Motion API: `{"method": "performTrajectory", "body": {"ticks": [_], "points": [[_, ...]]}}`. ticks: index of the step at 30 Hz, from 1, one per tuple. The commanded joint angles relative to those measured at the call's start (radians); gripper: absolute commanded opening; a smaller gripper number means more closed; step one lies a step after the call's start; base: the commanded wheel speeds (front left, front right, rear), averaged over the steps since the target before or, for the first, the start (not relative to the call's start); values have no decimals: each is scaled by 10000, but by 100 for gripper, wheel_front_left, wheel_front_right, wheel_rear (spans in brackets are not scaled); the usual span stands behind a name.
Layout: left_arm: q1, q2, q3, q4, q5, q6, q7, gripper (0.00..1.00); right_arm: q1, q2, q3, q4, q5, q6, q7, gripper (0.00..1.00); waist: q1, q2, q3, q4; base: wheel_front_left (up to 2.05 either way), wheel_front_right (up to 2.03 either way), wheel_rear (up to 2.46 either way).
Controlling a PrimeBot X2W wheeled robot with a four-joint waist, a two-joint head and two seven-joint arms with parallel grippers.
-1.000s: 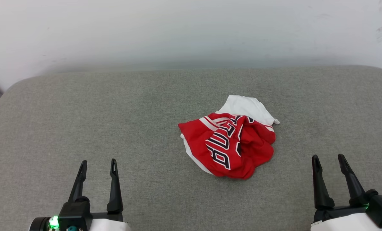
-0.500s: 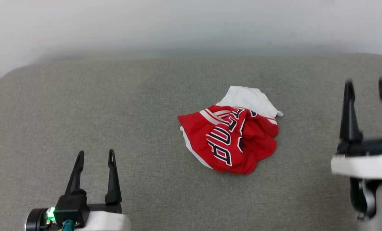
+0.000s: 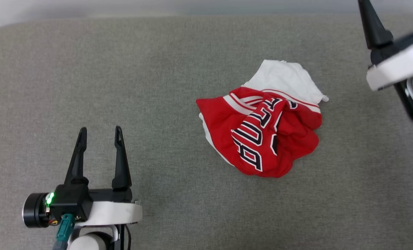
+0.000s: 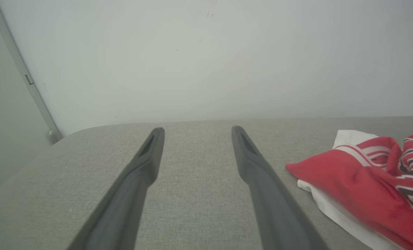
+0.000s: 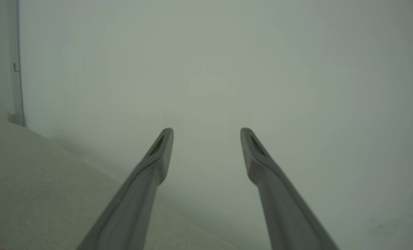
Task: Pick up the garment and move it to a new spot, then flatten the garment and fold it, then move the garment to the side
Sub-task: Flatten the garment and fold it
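Cushion (image 3: 130, 69): a grey woven pad with rounded far corners that spans nearly the whole head view. The shirt lies on it and both grippers hang over it.
Wall (image 4: 206, 52): a plain pale surface rising straight behind the cushion's far edge. A thin grey strip (image 4: 26, 80) runs down it at the left of the left wrist view.
Shirt (image 3: 262, 128): crumpled in a loose heap on the cushion, a little right of centre in the head view. It sits between the two grippers and touches neither. It is mostly red, and a white edge peeks out along its near-left side.
Right gripper (image 5: 206, 131): at the upper right corner of the head view, well apart from the shirt, its dark fingers running off the top edge. In its own wrist view the two fingers stand wide apart with nothing between them, pointing at the wall above the cushion's far edge.
Left gripper (image 3: 99, 131): at the lower left of the head view, over bare cushion, well to the left of the shirt. Its fingers are spread wide and hold nothing. In its own wrist view the shirt's red edge lies to the right of the right-hand finger, not touching it.
White sleeve (image 3: 286, 78): sticks out at the far side of the heap, resting on the cushion.
Letters (image 3: 253, 139): black with white outlines, bent across the creased red front.
Striped trim (image 3: 241, 102): red and white bands just below the sleeve.
Green light (image 3: 49, 199): lit on the left wrist housing.
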Motion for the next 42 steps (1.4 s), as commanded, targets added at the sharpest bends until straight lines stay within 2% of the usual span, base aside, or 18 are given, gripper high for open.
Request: {"method": "performTrajectory", "body": {"ticks": [1, 4, 9, 12, 15, 18, 21, 28, 29, 30, 35, 42], "points": [[-183, -13, -22, -55, -42, -10, -26, 100, -431, -231, 366, 305, 314, -6, 487, 100, -2, 0, 274, 127, 0, 0, 0], [-415, -23, -72, -133, -76, 39, -26, 100, -1432, -959, 2037, 974, 1593, -6, 2309, 100, -2, 0, 612, 228, 0, 0, 0], [-842, -23, -259, -224, -223, 158, -26, 100, -2893, -2303, 4944, 1109, 4046, -6, 5782, 100, -2, 0, 1260, 464, 0, 0, 0], [-1124, -26, -396, -296, -323, 231, -27, 100, -3514, -2812, 6085, 1144, 5211, -6, 7663, 100, -2, 0, 1671, 621, 0, 0, 0], [-1383, -25, -519, -346, -421, 309, -27, 100, -4077, -3072, 6934, 1131, 5923, -6, 8996, 100, -2, 0, 2071, 784, 0, 0, 0], [-1588, -25, -633, -376, -511, 380, -27, 100, -4340, -3090, 7594, 1269, 6312, -6, 9712, 100, -2, 0, 2408, 907, 0, 0, 0], [-1778, -27, -752, -373, -603, 443, -27, 100, -4211, -2980, 8191, 1519, 6600, -3, 9936, 100, -2, 0, 2657, 1033, 0, 0, 0], [-1927, -26, -838, -305, -673, 577, -27, 100, -3378, -2759, 9412, 2187, 7011, -3, 9510, 100, -2, 0, 2796, 1120, 0, 0, 0], [-1908, -26, -818, -279, -656, 586, -27, 100, -3405, -2734, 9490, 2234, 6999, -5, 9313, 71, -2, 0, 2747, 1098, 0, 0, 0], [-1875, -26, -795, -255, -633, 582, -27, 100, -3503, -2715, 9510, 2261, 6966, -5, 9071, 0, -2, 0, 2694, 1071, 0, 0, 0], [-1651, -25, -639, -134, -524, 505, -27, 100, -4048, -2814, 9344, 2322, 7129, -5, 7728, 0, -2, 0, 2122, 841, 0, 0, 0], [-1001, -22, -287, -132, -358, 557, -27, 100, -3932, -3674, 9513, 1518, 7142, -6, 5639, 0, -2, 0, 944, 349, 0, 0, 0]]}}
